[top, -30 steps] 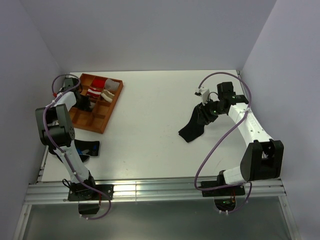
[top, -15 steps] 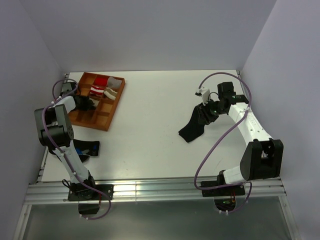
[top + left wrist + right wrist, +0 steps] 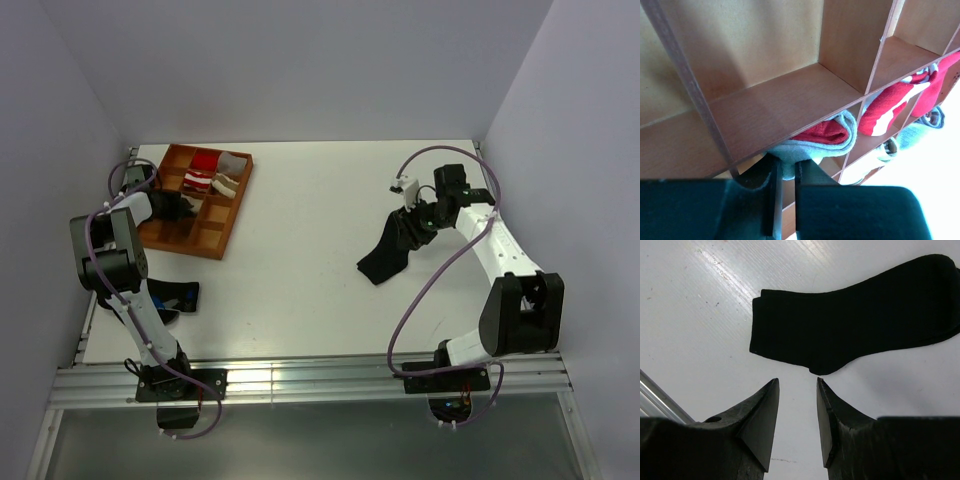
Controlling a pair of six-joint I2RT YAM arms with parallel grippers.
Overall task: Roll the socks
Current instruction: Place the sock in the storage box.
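Observation:
In the left wrist view a rolled pale grey sock (image 3: pixel 825 142) with its red end folded inside lies in a compartment of the wooden tray (image 3: pixel 765 100). My left gripper (image 3: pixel 786 162) is shut on the roll's hanging edge, its jaws a narrow slit apart. From above, that gripper (image 3: pixel 176 207) sits inside the tray (image 3: pixel 238 205) near its left side. The black sock (image 3: pixel 855 320) lies flat on the white table, also seen from above (image 3: pixel 383 256). My right gripper (image 3: pixel 797 381) hovers open just short of its edge, nothing between the fingers; seen from above, it (image 3: pixel 413 222) is over the sock's far end.
Red-and-white striped bundles (image 3: pixel 885 105) fill the tray's far compartments (image 3: pixel 205 172), with a grey-white bundle (image 3: pixel 230 172) beside them. A dark object (image 3: pixel 176 297) lies by the left arm's base. Walls close in on the left, right and back of the table.
The tray has slid and turned a little to the right with my left gripper inside it. The right arm has barely moved.

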